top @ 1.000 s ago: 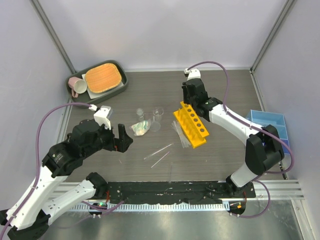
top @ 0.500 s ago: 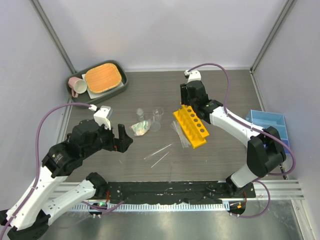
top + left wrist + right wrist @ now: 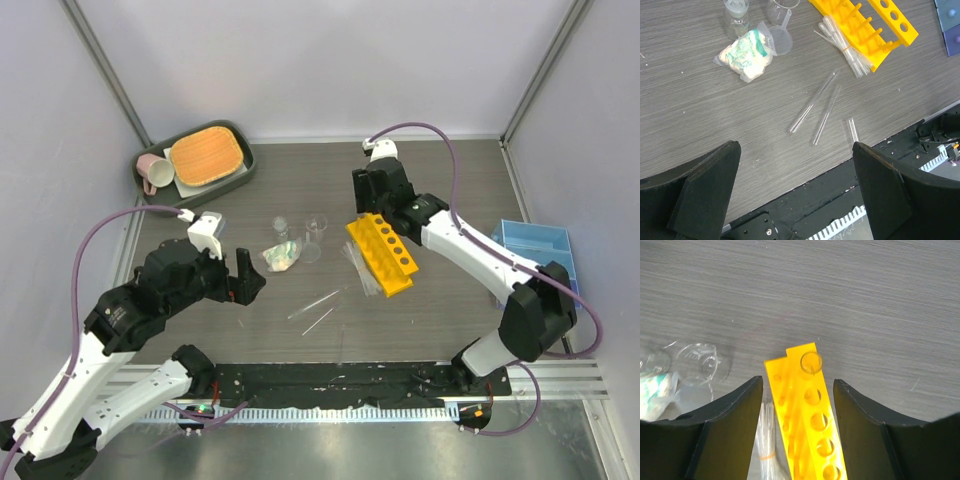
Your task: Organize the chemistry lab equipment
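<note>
The right claw (image 3: 797, 381) hangs released above the far end of the yellow rack (image 3: 801, 410), its fingers apart on either side of 1 clear tube (image 3: 811, 362) standing in the end hole. The left claw (image 3: 795, 150), spread wide and empty, hovers near 3 loose tubes (image 3: 812, 104) on the surface (image 3: 700, 100).

Yellow rack (image 3: 381, 254), blue tray (image 3: 545, 238), clear tubes (image 3: 813, 103), grey streaked table (image 3: 300, 175), pink mug (image 3: 152, 172), orange pad (image 3: 207, 153)
</note>
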{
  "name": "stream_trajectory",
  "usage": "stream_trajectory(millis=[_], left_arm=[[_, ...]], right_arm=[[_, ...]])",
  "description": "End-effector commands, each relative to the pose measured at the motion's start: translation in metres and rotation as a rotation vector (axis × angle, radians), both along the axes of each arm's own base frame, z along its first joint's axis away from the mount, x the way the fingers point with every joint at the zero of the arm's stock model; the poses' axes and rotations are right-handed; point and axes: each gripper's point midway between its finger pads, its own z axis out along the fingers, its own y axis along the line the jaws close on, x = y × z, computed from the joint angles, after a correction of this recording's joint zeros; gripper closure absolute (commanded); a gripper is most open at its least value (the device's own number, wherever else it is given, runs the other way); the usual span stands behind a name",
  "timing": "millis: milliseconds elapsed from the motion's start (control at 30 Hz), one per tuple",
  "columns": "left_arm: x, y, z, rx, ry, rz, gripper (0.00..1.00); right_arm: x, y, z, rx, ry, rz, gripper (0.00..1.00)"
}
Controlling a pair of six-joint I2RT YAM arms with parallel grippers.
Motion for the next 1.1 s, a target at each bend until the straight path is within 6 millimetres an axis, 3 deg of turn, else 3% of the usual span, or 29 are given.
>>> stream_trajectory(millis=[0, 100, 333, 533, 733, 800, 1067], left_arm=[[0.003, -0.001, -0.006, 0.027, 0.001, -0.01, 0.0], [0.007, -0.002, -0.02, 0.062, 0.034, -0.008, 0.0], [0.016, -0.027, -0.042, 0.089, 0.112, -0.076, 0.02], [0.038, -0.027, -0.064, 0.291, 0.148, -0.102, 0.04], [0.059, -0.035, -0.095, 0.532, 0.157, -0.223, 0.06], [0.062, -0.046, -0.105, 0.565, 0.142, -0.27, 0.06], [0.054, -0.076, -0.15, 0.581, 0.122, -0.375, 0.05]], right_arm=[[-0.033, -0.004, 0.048, 0.033, 0.001, -0.003, 0.36], [-0.059, -0.004, 0.045, 0.021, 0.076, 0.029, 0.36], [-0.116, 0.003, 0.038, -0.021, 0.193, 0.123, 0.36], [-0.159, 0.01, 0.032, -0.005, 0.26, 0.219, 0.36], [-0.179, 0.013, 0.027, 0.052, 0.276, 0.268, 0.36], [-0.183, 0.014, 0.021, 0.047, 0.288, 0.283, 0.36], [-0.194, 0.009, 0.015, 0.048, 0.294, 0.315, 0.36]])
